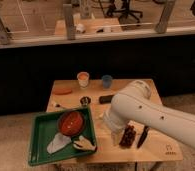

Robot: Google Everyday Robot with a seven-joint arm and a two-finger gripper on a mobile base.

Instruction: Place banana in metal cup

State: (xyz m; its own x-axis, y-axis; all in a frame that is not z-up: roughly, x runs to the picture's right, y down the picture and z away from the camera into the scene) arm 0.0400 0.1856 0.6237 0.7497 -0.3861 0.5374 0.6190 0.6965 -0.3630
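The banana [84, 145] is pale yellow and lies at the front right corner of the green tray [41, 131]. The metal cup [84, 101], small and dark, stands on the table just behind the tray. My white arm [141, 112] reaches in from the right across the table's middle. My gripper [115, 136] hangs at the arm's end above the table, right of the tray, a short way from the banana and in front of the metal cup. It stands open and holds nothing; the arm covers most of it.
In the tray are a red bowl [71, 121] and a whitish rag [57, 144]. An orange-and-white cup [83, 79], a blue cup [107, 81] and a slim orange piece [62, 91] stand at the back. A dark flat item [107, 99] lies mid-table; a reddish-brown item [127, 136] and a dark one [143, 136] lie by the gripper.
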